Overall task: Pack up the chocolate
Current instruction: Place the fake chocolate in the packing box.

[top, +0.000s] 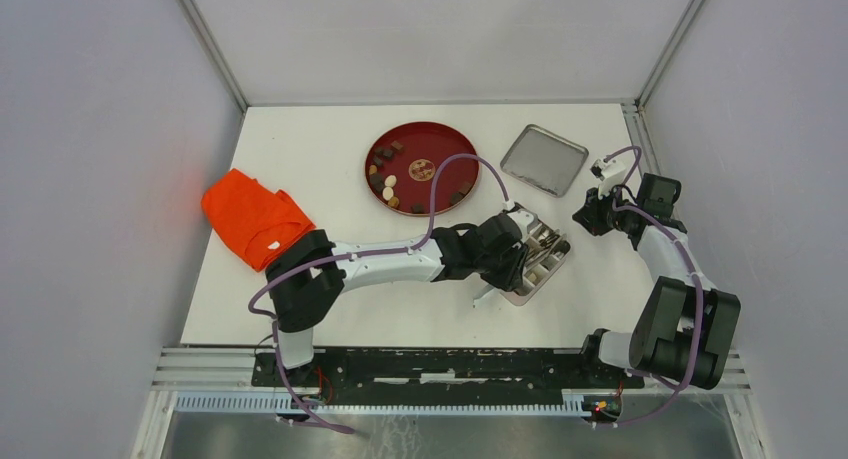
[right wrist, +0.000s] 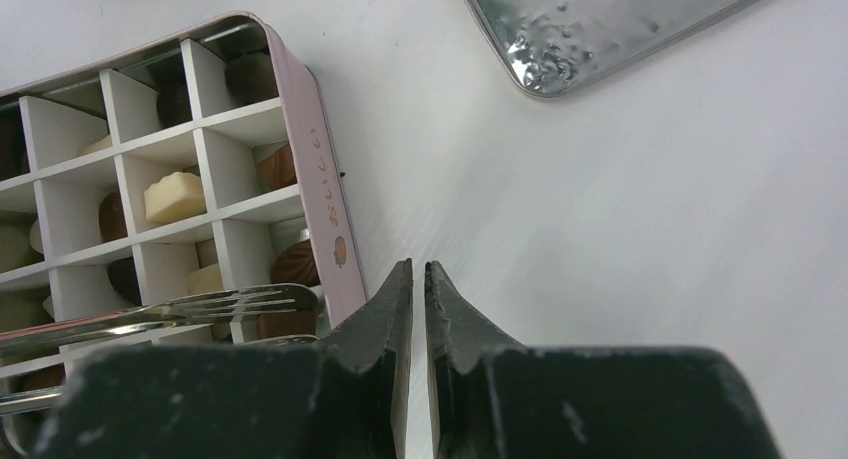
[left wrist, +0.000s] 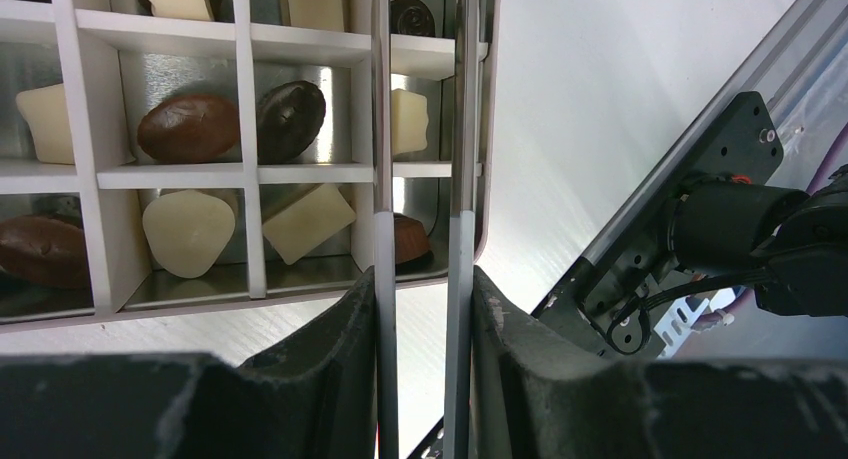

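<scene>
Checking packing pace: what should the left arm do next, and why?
Probably open the tweezers to set the piece down in the box, then move to the red plate: the left gripper holds them over filled compartments, a brown piece shows between their tips, and chocolate lies waiting on that plate.

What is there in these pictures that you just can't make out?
- Top view: the left claw covers most of the box, so its filled cells cannot be counted.
- Left wrist view: the tweezers run off the top edge, so their tips are unseen.
- Right wrist view: the frame's left edge cuts off part of the box.
- Top view: the chocolate on the red plate is too small to tell shapes.
</scene>
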Action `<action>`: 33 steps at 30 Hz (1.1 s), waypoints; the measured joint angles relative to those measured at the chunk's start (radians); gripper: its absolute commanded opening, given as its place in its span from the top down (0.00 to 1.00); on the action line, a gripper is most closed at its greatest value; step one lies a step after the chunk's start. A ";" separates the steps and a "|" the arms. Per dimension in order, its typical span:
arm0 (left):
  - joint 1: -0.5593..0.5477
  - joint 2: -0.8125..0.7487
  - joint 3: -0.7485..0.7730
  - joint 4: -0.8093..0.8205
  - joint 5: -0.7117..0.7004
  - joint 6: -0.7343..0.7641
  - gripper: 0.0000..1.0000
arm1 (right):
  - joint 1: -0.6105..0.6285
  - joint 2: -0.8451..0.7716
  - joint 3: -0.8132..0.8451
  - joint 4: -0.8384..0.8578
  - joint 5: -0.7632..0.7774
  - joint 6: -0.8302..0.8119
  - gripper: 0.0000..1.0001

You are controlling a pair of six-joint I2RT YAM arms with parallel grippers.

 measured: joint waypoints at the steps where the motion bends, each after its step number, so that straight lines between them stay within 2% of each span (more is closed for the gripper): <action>1: 0.000 0.000 0.000 0.000 0.000 0.000 0.61 | 0.000 0.000 0.000 0.000 -0.002 0.000 0.87; 11: 0.000 0.000 0.002 -0.003 0.001 0.000 0.60 | -0.001 0.001 0.000 0.000 -0.006 -0.002 0.88; 17: 0.000 -0.003 0.002 -0.003 0.001 0.000 0.64 | -0.001 0.002 0.000 -0.001 -0.006 -0.003 0.88; 23: 0.000 -0.051 0.002 -0.004 0.005 0.000 0.76 | -0.001 0.002 0.000 -0.005 -0.014 -0.003 0.88; 30: 0.000 -0.177 -0.003 -0.019 -0.024 0.000 0.93 | -0.001 0.002 0.000 -0.008 -0.022 -0.003 0.88; 33: 0.006 -0.246 -0.032 -0.049 -0.079 0.007 0.94 | -0.001 0.002 0.000 -0.008 -0.024 -0.004 0.88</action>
